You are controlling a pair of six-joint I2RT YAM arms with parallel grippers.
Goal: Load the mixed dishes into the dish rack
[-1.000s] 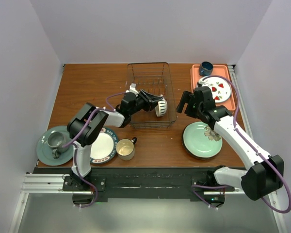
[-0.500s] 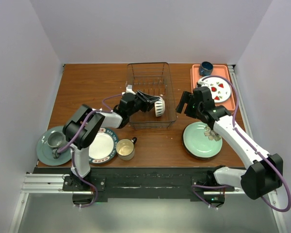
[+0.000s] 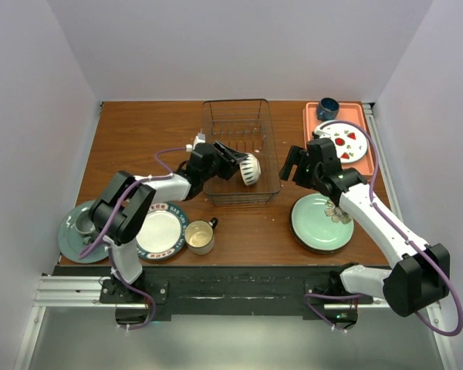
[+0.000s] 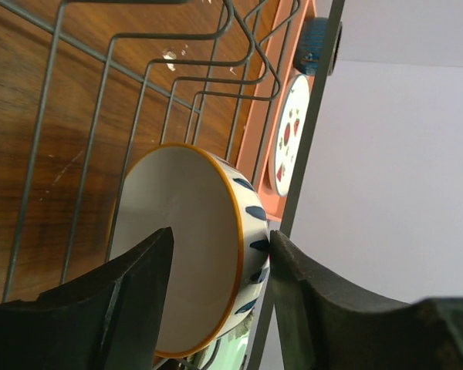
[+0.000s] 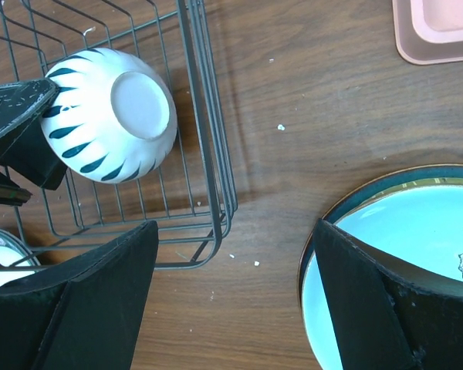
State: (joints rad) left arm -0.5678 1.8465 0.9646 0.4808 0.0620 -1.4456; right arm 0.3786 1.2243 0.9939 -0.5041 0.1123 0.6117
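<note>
The small striped bowl lies on its side inside the dark wire dish rack, its base turned up in the right wrist view. My left gripper reaches into the rack. Its jaws stand apart astride the bowl's wall: one finger inside the mouth with a gap, the other touching the striped outside. My right gripper is open and empty, hovering between the rack's right side and the pale green flower-marked plate. The cream mug and the blue-rimmed white plate sit at the front left.
A grey-green plate carrying a small metal cup sits at the far left front. An orange tray at the back right holds a strawberry-patterned plate and a blue cup. White walls enclose the table.
My left arm has drawn slightly left and its elbow has swung left. The bowl has shifted a little left and back in the rack and tipped. The right arm has barely moved.
</note>
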